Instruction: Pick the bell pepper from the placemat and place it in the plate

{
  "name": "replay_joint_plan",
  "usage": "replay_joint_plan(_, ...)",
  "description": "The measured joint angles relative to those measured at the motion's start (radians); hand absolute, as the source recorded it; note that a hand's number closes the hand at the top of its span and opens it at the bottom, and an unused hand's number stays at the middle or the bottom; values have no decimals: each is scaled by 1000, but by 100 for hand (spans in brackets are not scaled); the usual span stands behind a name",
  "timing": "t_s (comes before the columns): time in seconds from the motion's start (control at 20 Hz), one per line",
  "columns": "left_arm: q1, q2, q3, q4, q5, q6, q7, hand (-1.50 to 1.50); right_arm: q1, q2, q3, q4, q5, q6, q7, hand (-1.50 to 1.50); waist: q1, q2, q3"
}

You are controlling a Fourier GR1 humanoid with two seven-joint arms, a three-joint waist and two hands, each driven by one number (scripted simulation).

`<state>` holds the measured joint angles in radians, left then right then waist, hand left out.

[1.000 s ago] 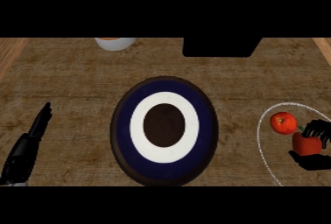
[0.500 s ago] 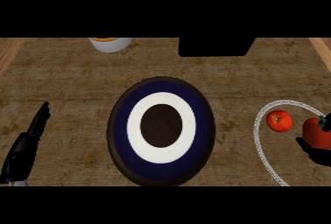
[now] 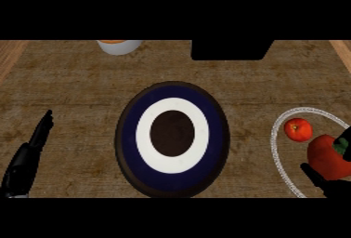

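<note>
red glossy bell pepper: likely light, hollow, slick; best taken round its body | right hand grasps it over white-rimmed placemat | left hand rests, fingers straight

Glossy red bell pepper; white-rimmed placemat.

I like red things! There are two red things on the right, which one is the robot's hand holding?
The bigger, darker red bell pepper, by the right hand at the view's lower right. The small round orange-red fruit lies apart, untouched, on the placemat.
</note>
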<state>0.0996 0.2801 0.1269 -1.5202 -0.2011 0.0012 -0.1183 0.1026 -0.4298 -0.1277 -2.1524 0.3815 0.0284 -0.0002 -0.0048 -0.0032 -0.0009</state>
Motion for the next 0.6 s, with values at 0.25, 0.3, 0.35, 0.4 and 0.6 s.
replay_joint_plan(0.25, -15, -6, 0, 5, -6, -6, -3, 0, -138, 60, 145, -78, 75, 27, 206, 150, 10, 2, 0)
replay_joint_plan(0.3, -10, -3, 5, 16, -3, -12, -17, 0, -164, 78, 182, -92, 95, 31, 251, 150, 11, 2, 0)
replay_joint_plan(0.35, -8, -1, 7, 18, -3, -16, -24, 0, -199, 98, 220, -86, 119, 33, 291, 150, 13, 2, 0)
replay_joint_plan(0.4, -7, -3, 9, 32, -5, -15, -36, 0, -237, 117, 252, -82, 136, 39, 335, 150, 14, 3, 0)
replay_joint_plan(0.6, -15, -15, -2, 14, -17, -14, -12, 0, -400, 197, 352, 5, 197, 64, 481, 150, 19, 3, 0)
